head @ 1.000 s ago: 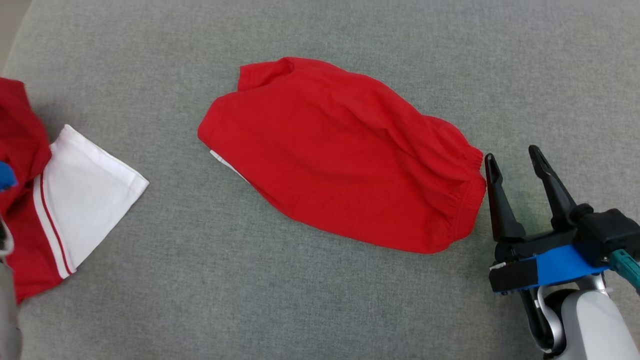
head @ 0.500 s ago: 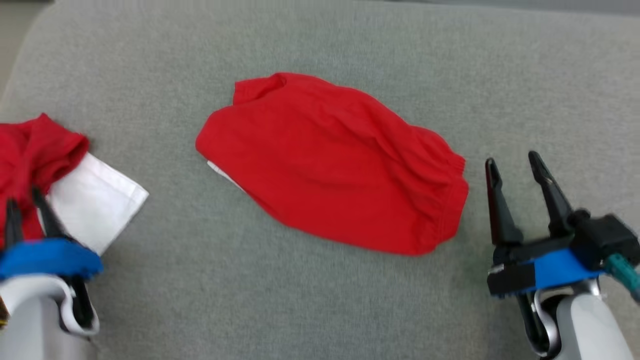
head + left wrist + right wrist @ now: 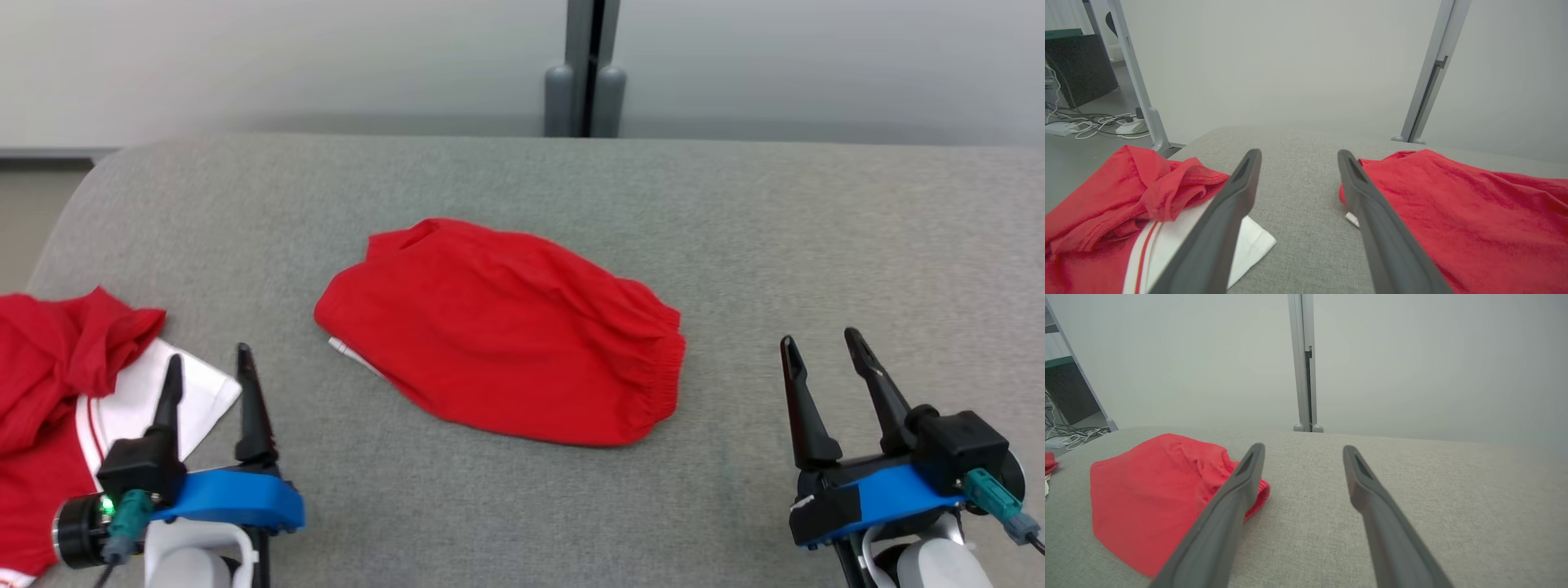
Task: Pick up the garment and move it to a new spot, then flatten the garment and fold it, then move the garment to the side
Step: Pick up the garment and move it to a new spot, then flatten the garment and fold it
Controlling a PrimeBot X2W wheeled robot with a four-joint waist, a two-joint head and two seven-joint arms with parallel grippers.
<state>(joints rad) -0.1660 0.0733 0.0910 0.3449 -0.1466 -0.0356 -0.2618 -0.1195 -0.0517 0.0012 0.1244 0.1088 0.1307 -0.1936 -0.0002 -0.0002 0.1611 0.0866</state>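
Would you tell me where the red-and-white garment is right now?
Head view: the red-and-white garment lies far left on the grey surface, by the left gripper, left of the plain red garment.

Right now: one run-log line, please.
left gripper: open, empty | right gripper: open, empty | red garment: lying centre | red-and-white garment: crumpled, left side

1. crumpled red-and-white fabric garment (image 3: 49, 384): cut off by head view's left and bottom edges.
2. folded red fabric shorts (image 3: 1453, 212): run past left wrist view's right edge.
3. small white tag (image 3: 347, 353): mostly under the shorts, unreadable.
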